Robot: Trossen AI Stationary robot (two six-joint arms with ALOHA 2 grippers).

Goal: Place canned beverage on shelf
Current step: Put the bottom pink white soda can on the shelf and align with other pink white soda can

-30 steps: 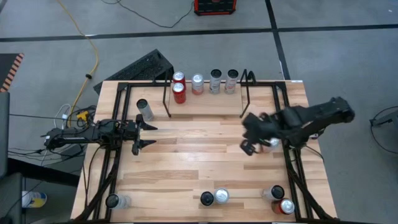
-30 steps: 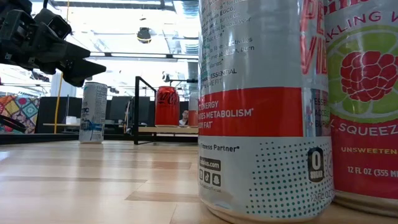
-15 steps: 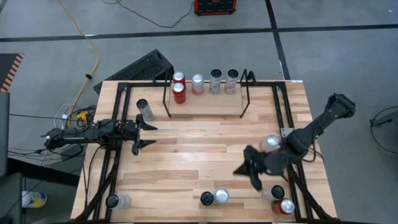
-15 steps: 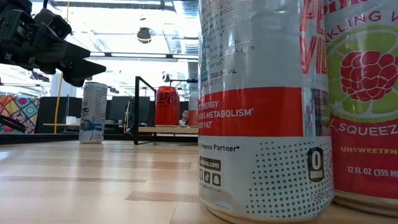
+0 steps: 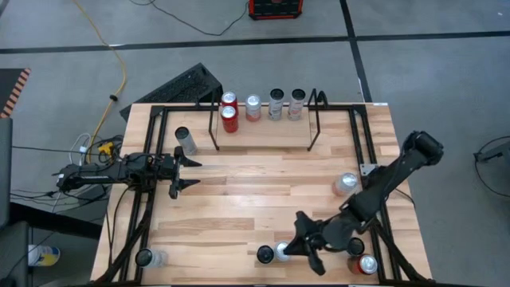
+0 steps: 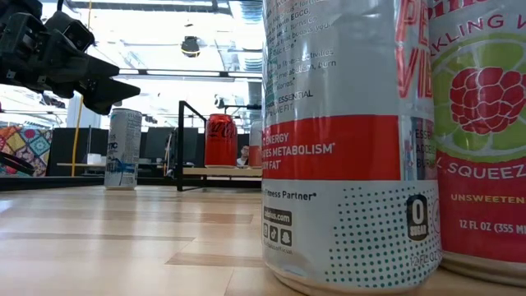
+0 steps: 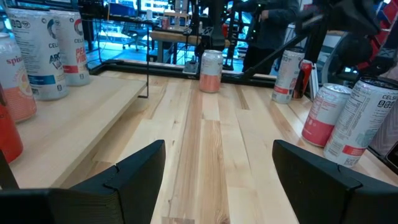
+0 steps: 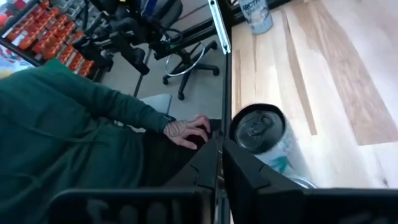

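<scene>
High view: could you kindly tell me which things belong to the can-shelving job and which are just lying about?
Job: shelf, cans on it, loose cans at the front edge, right end effector.
Lying about: yellow cable, red box on the floor.

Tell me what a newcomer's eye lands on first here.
The right gripper, stretched high across the table's near edge, beside two cans standing there. Next, the row of cans on the shelf at the far edge. The left gripper waits open at the left side.
</scene>
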